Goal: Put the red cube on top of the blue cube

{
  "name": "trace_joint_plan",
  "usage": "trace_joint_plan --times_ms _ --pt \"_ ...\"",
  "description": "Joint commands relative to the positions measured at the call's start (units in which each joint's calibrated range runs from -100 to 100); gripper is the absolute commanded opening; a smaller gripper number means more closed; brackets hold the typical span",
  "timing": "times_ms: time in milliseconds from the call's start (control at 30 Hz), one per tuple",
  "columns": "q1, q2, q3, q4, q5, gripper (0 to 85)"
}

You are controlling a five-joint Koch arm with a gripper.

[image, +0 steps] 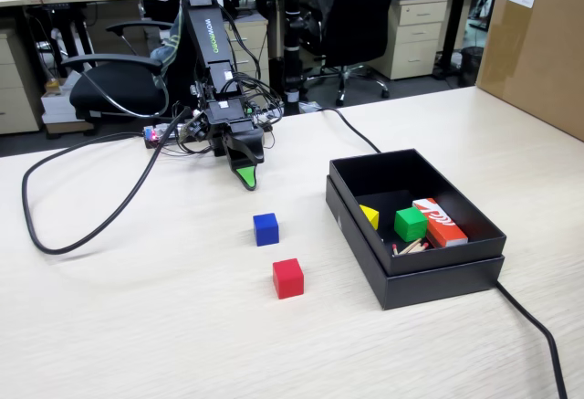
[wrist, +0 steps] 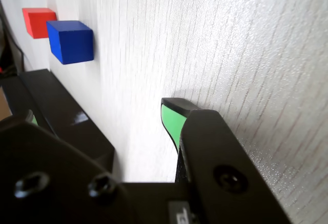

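In the fixed view the blue cube sits on the pale wood table, and the red cube lies just in front of it and slightly right, a small gap apart. My gripper hangs tip-down behind the blue cube, about a hand's width away, touching neither cube. Only one green tip shows there. In the wrist view one green-padded finger stands over bare table; the other jaw's tip just shows at the left edge. The blue cube and red cube appear far off at upper left.
An open black box stands right of the cubes, holding a green cube, a yellow piece and a red-orange box with white markings. Black cables loop across the table's left. A cardboard carton stands at far right.
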Motion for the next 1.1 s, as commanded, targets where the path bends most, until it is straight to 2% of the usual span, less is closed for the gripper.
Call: trace_joint_plan --times_ms 0,767,867,1067 --pt "-0.1 0.04 -0.75 -0.57 -0.15 48.3" --pt "-0.1 0.04 -0.75 -0.57 -0.1 48.3" --pt "1.47 0.04 -0.75 -0.57 -0.1 48.3" --pt "1.37 -0.08 -0.3 -0.57 0.0 48.0"
